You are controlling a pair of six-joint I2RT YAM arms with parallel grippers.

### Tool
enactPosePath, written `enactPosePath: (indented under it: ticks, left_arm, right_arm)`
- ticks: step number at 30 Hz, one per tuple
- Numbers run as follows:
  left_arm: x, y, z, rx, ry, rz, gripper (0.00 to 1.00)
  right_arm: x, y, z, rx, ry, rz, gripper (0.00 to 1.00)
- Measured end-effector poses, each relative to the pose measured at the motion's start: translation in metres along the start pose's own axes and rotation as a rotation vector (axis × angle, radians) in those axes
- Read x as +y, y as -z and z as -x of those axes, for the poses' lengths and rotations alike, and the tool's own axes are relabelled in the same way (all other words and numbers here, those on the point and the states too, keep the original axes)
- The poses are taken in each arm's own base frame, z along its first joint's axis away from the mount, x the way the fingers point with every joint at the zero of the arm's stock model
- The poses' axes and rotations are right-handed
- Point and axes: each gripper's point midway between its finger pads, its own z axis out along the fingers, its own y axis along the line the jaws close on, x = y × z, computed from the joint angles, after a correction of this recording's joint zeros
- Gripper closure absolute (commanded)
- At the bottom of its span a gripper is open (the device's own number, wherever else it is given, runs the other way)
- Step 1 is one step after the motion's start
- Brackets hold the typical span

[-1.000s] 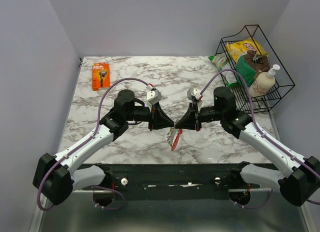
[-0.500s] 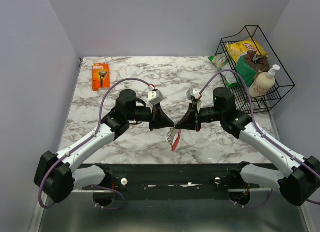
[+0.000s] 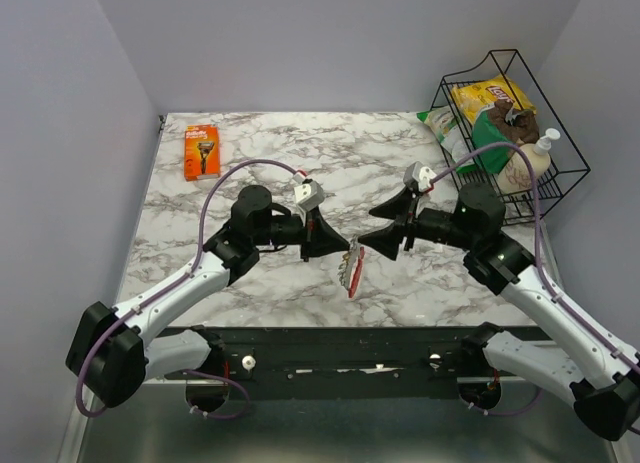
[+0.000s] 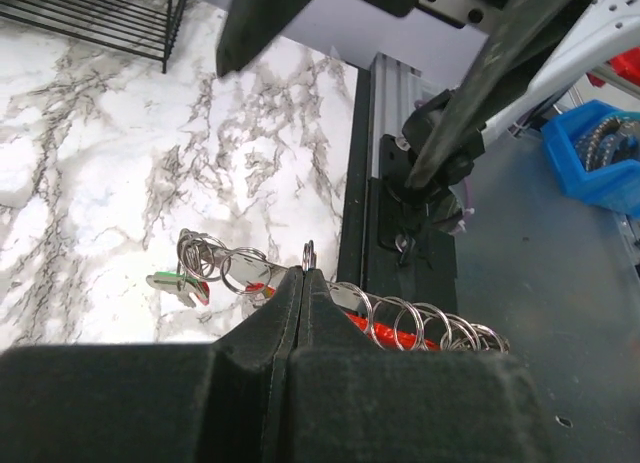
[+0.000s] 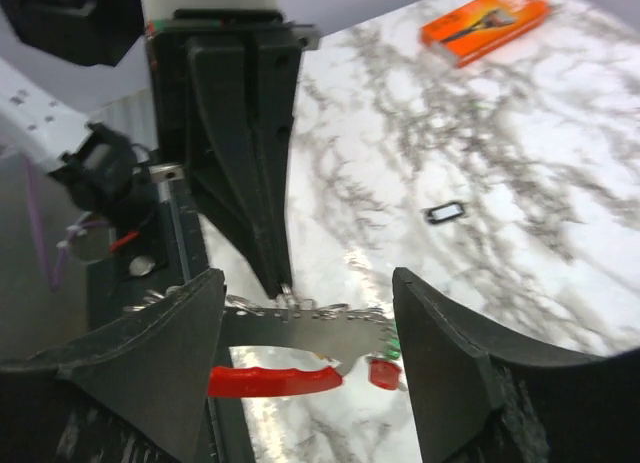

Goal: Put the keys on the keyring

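Silvery keys (image 3: pixel 350 273) hang pinched in the left gripper (image 3: pixel 343 249), jaws pressed together; the right gripper (image 3: pixel 378 228), spread wide, faces them; black keyring (image 5: pixel 445 214) lies beyond its fingertips.

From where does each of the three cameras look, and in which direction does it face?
Top external: high behind the robot, looking down at the table; left arm and right arm show.
Left wrist: behind the shut left gripper, facing the right gripper; own fingers show.
Right wrist: faces the left gripper and the keyring; own open fingers show.
Shared: both wrist views show the keys.
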Motion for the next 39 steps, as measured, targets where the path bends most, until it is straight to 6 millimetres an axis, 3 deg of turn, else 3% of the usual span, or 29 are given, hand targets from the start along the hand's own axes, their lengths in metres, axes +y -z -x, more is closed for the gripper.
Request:
enactPosePath:
  ticks: [7,14,18,30,39]
  left_arm:
    - [0.004,0.003,0.002,-0.048,-0.023,0.039,1.00]
    - [0.009,0.011,-0.002,-0.135,-0.085,0.092,1.00]
    - [0.007,0.021,-0.003,-0.204,-0.172,0.130,1.00]
    - [-0.017,0.034,0.011,-0.279,-0.500,0.133,1.00]
    - [-0.043,0.043,0.008,-0.315,-0.807,0.108,1.00]
  right_arm:
    - [-0.022,0.011,0.007,-0.054,-0.011,-0.174,0.00]
    - [-0.024,0.016,-0.001,-0.061,-0.010,-0.199,0.00]
    - [-0.022,0.021,0.004,-0.086,0.004,-0.212,0.00]
    - [-0.023,0.020,0.013,-0.118,0.019,-0.212,0.00]
    - [-0.020,0.015,0.008,-0.102,0.013,-0.176,0.00]
